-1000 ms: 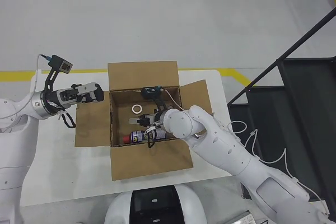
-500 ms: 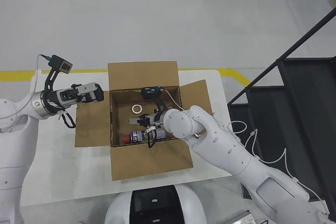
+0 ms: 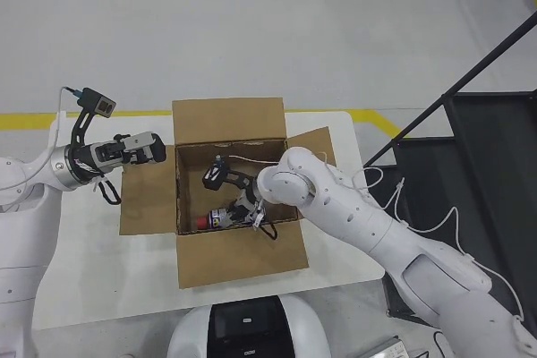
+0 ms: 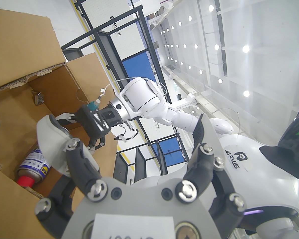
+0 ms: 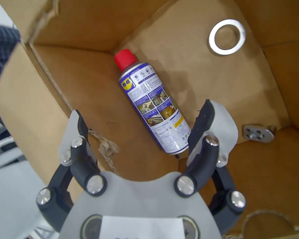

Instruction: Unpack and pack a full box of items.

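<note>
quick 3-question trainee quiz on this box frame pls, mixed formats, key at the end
1. True or false: the spray can stands upright in the box.
2. The right gripper is: A) shut on the can, B) open and holding nothing, C) shut on the box wall.
3. Fill in: the can's cap is ___.
Key: 1 false, it lies on its side. 2 B. 3 red.
</note>
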Available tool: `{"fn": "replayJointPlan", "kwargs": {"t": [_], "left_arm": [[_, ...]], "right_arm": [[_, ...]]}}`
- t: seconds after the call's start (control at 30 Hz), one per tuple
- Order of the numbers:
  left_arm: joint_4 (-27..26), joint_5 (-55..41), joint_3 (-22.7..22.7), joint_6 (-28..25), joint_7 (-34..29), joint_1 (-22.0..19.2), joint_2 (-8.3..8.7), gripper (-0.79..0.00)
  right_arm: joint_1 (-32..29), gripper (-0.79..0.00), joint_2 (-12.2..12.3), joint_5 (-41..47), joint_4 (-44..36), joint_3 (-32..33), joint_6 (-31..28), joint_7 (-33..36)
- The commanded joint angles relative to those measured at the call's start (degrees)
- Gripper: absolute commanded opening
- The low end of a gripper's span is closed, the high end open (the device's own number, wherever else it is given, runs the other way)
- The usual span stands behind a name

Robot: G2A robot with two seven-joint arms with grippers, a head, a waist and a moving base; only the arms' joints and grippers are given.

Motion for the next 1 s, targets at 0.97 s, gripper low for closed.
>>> {"fn": "replayJointPlan", "kwargs": {"t": [0.97], "left_arm": [[-2.2,0.0,-8.0,-1.7,10.1,6.2,1.13,0.0]], "right_arm": [[5.3,0.0,-3.7,-9.7,8.4,-8.4,-13.0,1.7]]}}
